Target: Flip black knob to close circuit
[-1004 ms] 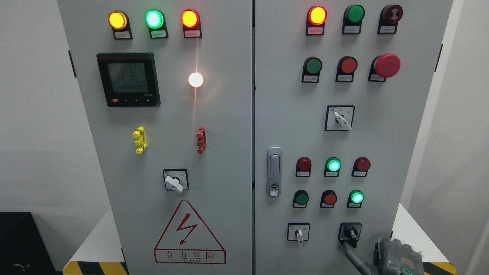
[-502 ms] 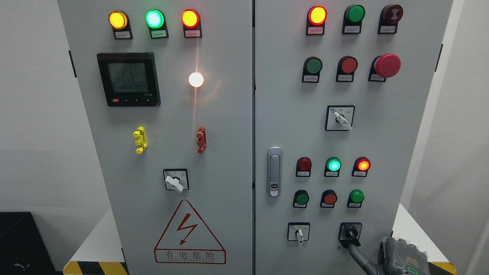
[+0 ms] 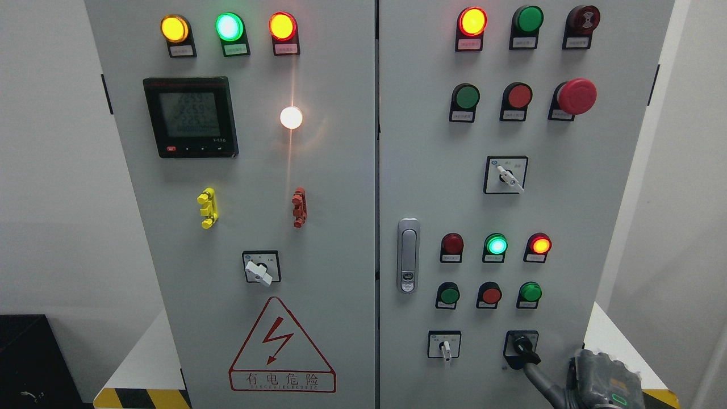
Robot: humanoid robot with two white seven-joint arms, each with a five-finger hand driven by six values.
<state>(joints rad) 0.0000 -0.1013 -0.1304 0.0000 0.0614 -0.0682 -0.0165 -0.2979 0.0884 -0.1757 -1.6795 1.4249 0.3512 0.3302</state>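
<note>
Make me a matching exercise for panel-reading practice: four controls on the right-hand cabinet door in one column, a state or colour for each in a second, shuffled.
Things:
1. black knob
2. mushroom button
3. lamp above the knob
4. white selector

States:
A. glowing orange-red
B. large, red, unlit
C. lever pointing down to the right, no finger near it
D. pointer turned down to the right, finger of the right hand at it

Pairs: 1-D, 2-B, 3-A, 4-C
</note>
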